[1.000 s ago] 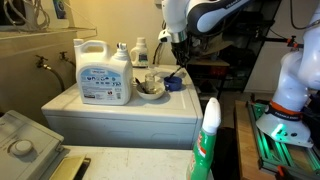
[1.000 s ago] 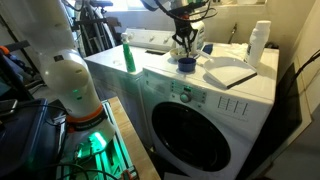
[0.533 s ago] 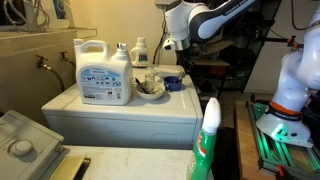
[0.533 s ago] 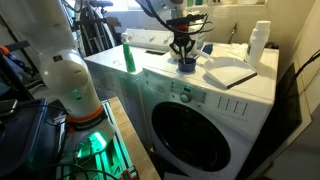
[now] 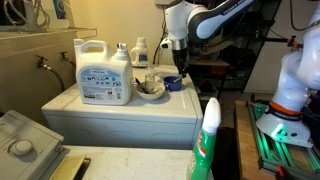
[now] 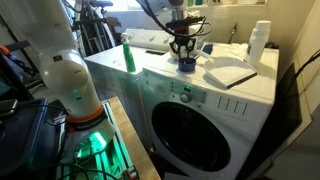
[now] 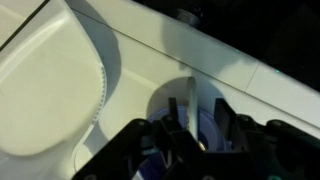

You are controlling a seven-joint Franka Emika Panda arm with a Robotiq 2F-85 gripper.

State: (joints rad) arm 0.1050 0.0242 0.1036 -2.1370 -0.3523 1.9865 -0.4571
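Note:
My gripper [image 5: 179, 66] hangs over a small blue cup [image 5: 174, 83] on the white washer top [image 5: 110, 108]. It shows in both exterior views, with the fingers spread just above the cup [image 6: 186, 66]. In the wrist view the blue cup [image 7: 205, 112] lies below the gripper [image 7: 190, 140]. A thin pale stick [image 7: 188, 103] stands up from the cup between the fingers, with gaps on both sides. The jaws look open and hold nothing. A pale bowl [image 5: 151, 90] sits right beside the cup.
A large white detergent jug [image 5: 104, 72] stands left of the bowl and a smaller bottle [image 5: 140, 52] behind the bowl. A green spray bottle [image 6: 128, 57], a white bottle [image 6: 260, 42] and a white dustpan [image 6: 230, 73] are also on top. The washer door [image 6: 190, 125] faces front.
The arm has shifted slightly and the gripper has come down a little over the blue cup. The cup, bowl and bottles have not moved.

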